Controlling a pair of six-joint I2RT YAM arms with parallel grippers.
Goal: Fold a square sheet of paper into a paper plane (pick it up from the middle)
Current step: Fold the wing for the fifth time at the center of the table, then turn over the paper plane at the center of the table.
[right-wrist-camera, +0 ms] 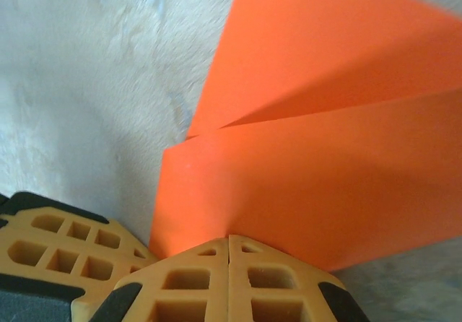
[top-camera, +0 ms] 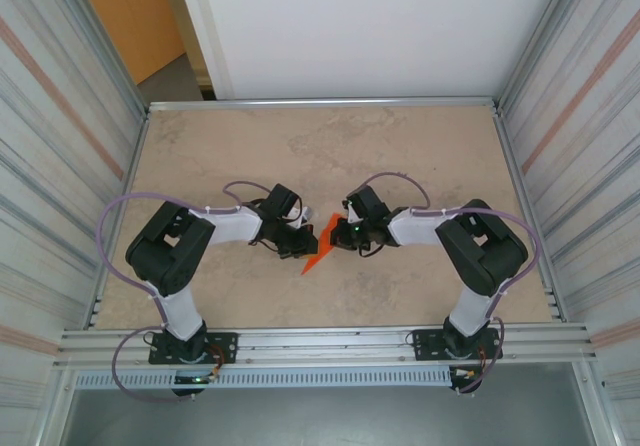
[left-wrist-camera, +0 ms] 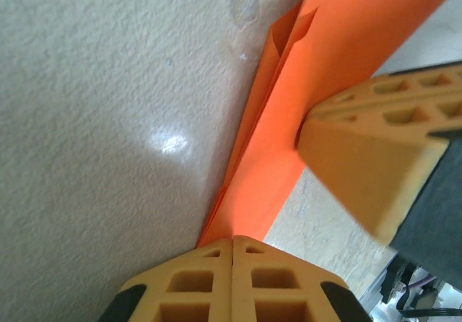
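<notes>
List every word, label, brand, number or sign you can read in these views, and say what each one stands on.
None: no readable text in any view.
The folded orange paper is plain and unmarked.
The left claw and right claw bear no lettering.
The table and the corrugated walls show no print.

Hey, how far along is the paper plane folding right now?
Partway, by the look of it. Done: the orange paper is no longer a flat square; it is folded into layers narrowing to a point. In hand: the left gripper and right gripper both pinch it shut from opposite sides. Left: the wings aren't clearly formed, and it isn't yet released as a finished plane.
</notes>
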